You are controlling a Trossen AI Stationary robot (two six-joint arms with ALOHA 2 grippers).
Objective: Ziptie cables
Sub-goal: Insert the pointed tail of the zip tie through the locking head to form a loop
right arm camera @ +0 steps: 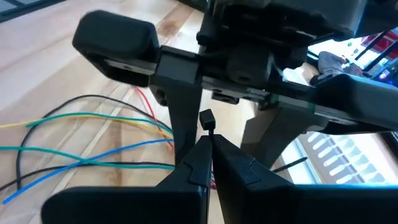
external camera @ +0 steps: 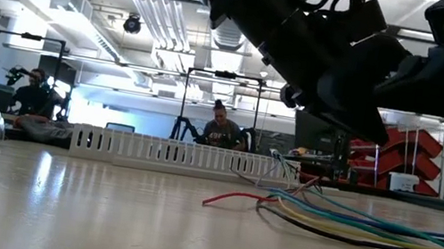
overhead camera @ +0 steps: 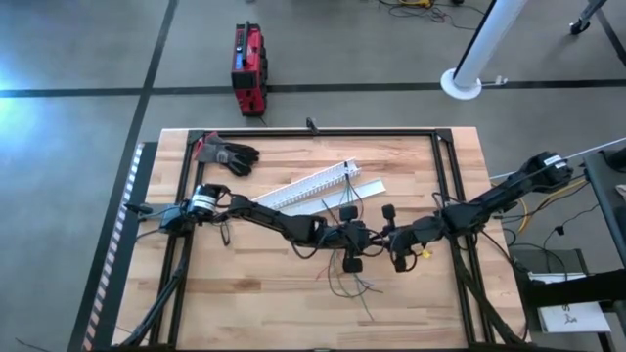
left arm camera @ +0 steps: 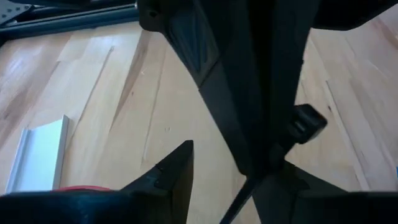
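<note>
The cables, thin loose green, blue, yellow, red and dark wires, lie slack on the wooden table, near of both grippers; they also show in the low view and the right wrist view. At the table's middle my right gripper is shut on a thin black zip tie. My left gripper is open. Its fingers stand on either side of the right gripper's tips and touch nothing that I can see. Whether the tie goes round any cable is hidden. My right gripper pinches the zip tie's strap just below its small square head between its two fingertips. The head stands up clear above the fingertips. The rest of the strap is partly hidden by the fingers.
A white slotted channel and its flat lid lie slanting just far of the grippers. Black gloves rest at the far left corner. Dark frame rails border the table. A person sits in the room beyond.
</note>
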